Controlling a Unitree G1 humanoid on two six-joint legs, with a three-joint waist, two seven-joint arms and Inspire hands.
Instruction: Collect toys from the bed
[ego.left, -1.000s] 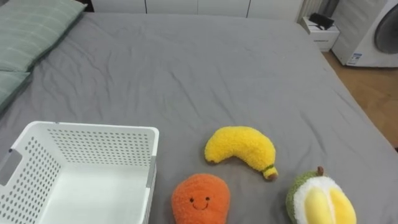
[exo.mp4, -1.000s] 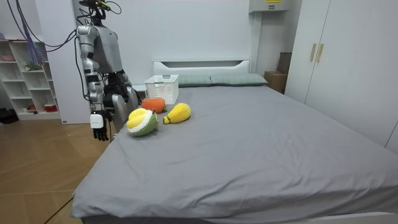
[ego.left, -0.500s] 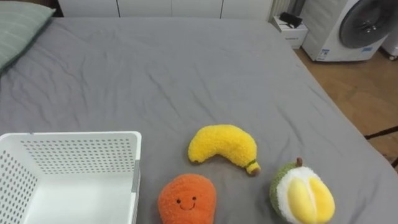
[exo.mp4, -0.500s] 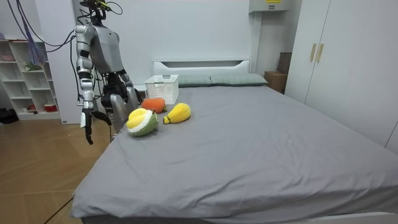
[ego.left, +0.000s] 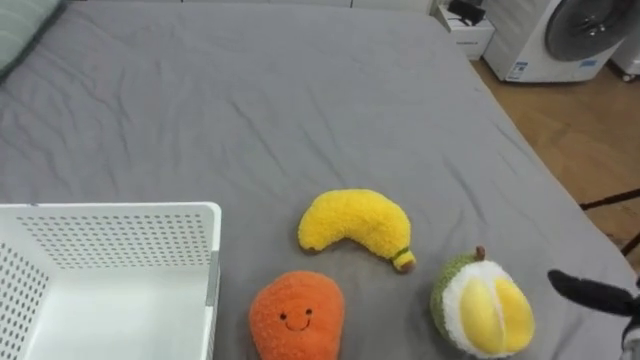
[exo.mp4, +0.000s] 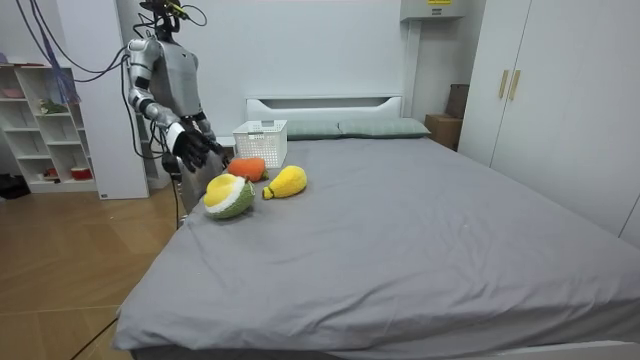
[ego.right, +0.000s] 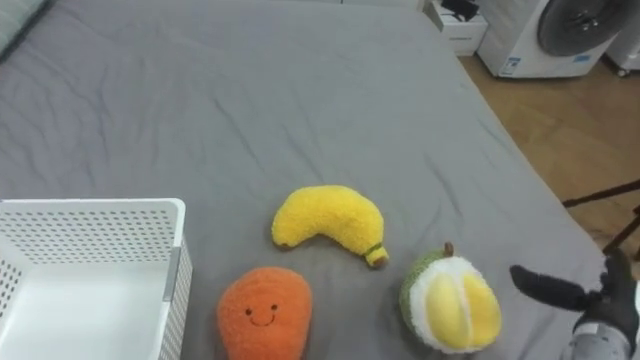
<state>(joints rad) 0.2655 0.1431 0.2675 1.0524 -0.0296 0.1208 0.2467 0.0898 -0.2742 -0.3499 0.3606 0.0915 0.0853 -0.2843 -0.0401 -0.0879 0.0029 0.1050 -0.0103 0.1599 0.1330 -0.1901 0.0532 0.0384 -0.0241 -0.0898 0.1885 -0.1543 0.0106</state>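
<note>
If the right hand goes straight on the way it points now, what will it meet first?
Probably nothing soon: the right hand aims its straight fingers past the right side of the durian plush, across the grey bed, though its height above the bed is unclear.

The robot's trunk is clad in smooth silver-grey shells, with arms of the same grey and darker joints at the shoulder and elbow. Its head is small and dark, topped by a tangle of thin black wires. Bluish-purple ropes run from the shoulders up and out of the room view. The right robot hand (ego.right: 548, 289) is black with slim, tapering fingers, set on a pale grey wrist cuff
</note>
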